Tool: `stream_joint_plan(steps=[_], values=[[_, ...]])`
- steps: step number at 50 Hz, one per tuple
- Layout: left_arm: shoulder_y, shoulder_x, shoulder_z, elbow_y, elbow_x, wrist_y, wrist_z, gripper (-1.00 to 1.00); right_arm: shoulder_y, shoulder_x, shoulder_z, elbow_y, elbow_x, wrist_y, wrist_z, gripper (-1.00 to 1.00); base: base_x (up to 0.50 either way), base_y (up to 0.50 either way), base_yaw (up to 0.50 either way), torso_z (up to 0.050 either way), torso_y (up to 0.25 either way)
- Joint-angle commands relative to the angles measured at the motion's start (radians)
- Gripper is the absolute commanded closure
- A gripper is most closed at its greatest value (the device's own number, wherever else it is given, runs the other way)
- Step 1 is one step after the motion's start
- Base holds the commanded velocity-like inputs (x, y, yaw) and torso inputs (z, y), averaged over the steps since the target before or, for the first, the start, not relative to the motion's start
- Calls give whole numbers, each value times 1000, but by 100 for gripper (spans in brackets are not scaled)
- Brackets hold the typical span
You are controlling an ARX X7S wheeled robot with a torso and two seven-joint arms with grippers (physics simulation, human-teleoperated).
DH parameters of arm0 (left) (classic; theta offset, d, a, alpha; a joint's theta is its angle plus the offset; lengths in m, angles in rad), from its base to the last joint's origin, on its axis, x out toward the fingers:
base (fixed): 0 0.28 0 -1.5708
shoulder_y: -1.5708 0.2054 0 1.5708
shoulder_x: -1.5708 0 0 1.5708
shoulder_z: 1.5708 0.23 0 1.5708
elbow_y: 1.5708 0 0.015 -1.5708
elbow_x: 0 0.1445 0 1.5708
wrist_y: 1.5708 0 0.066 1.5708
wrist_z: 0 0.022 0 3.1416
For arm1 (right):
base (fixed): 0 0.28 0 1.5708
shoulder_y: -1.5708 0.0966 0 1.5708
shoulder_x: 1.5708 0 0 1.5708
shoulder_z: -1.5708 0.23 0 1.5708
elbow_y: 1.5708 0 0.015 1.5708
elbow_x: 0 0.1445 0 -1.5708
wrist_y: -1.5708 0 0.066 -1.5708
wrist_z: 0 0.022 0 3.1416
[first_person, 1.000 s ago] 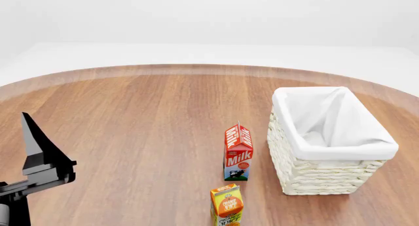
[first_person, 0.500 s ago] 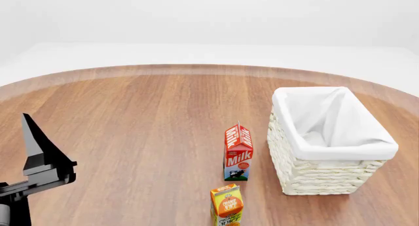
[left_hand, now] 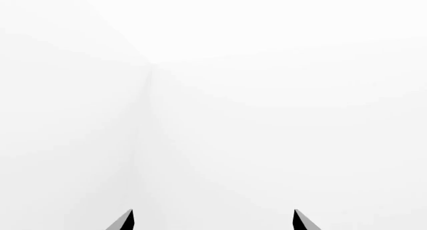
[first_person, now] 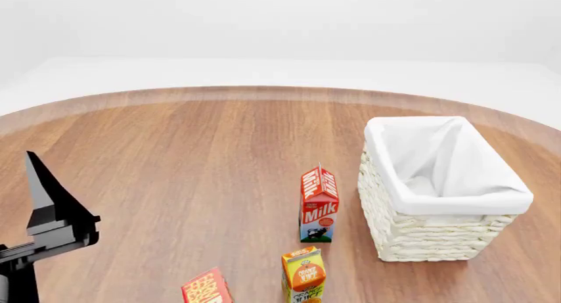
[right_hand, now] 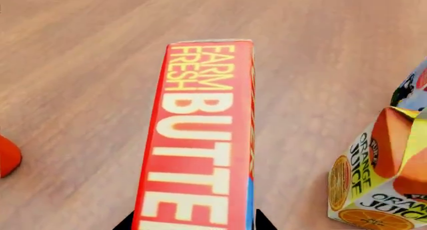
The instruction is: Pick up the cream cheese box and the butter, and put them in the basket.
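The butter (right_hand: pixel 200 140), a red box with yellow lettering, fills the right wrist view. My right gripper (right_hand: pixel 193 224) is shut on it, one dark fingertip on each long side. In the head view the butter (first_person: pixel 207 288) pokes up at the bottom edge, left of the orange juice carton (first_person: pixel 304 275). The white wicker basket (first_person: pixel 421 234) with its cloth liner stands at the right. My left gripper (first_person: pixel 39 178) is raised at the far left, pointing up. The left wrist view shows my left gripper (left_hand: pixel 213 221) open against a blank white wall. The cream cheese box is out of view.
A red-and-white milk carton (first_person: pixel 319 196) stands just left of the basket, with the orange juice carton (right_hand: pixel 380 175) in front of it. An orange-red object (right_hand: pixel 7 155) is cut off at the right wrist view's edge. The round wooden table (first_person: pixel 193 158) spreads beneath.
The butter has come up into the head view at its bottom edge, where it did not show before. My left gripper has shifted very slightly left.
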Motion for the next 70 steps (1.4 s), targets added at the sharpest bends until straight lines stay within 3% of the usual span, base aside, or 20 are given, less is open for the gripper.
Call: stream_joint_plan(steps=[1,6,8,15,17,26,33,36,37,55,64,68,70], values=[[7,16,-27,12,16,-7,18,-100,107,13,139,-248,7,18,139,100,0,0,0,0,0],[7,15,-28,13,15,-8,16,-100,136,28,178,-284,35,13,176,100,0,0,0,0,0],[6,14,-28,18,16,-13,15,-100,225,53,255,-355,120,11,250,100,0,0,0,0,0],[7,14,-29,19,16,-12,13,-100,344,103,321,-420,221,10,329,100,0,0,0,0,1],[7,13,-29,19,16,-12,13,-100,349,105,315,-419,224,4,333,100,0,0,0,0,0],[8,12,-29,22,17,-14,11,-100,614,323,204,-424,297,-223,401,100,0,0,0,0,1],[7,9,-28,31,19,-21,9,-100,668,540,264,-396,354,-301,336,100,0,0,0,0,1],[6,9,-28,31,19,-21,9,-100,668,542,264,-396,353,-302,334,100,0,0,0,0,0],[4,9,-23,33,22,-25,9,-100,671,618,293,-372,374,-325,291,100,0,0,0,0,0],[2,5,-25,38,24,-31,6,-100,618,908,347,-175,347,-366,113,100,0,0,0,0,1],[-1,0,-21,49,25,-43,4,-100,694,951,376,-133,383,-279,29,100,0,0,0,0,1],[-2,-2,-21,50,24,-45,4,-100,738,951,391,-89,449,-236,-50,100,0,0,0,3,3],[-3,-3,-22,52,24,-47,4,-100,772,943,394,-56,470,-187,-169,100,0,0,0,0,0]])
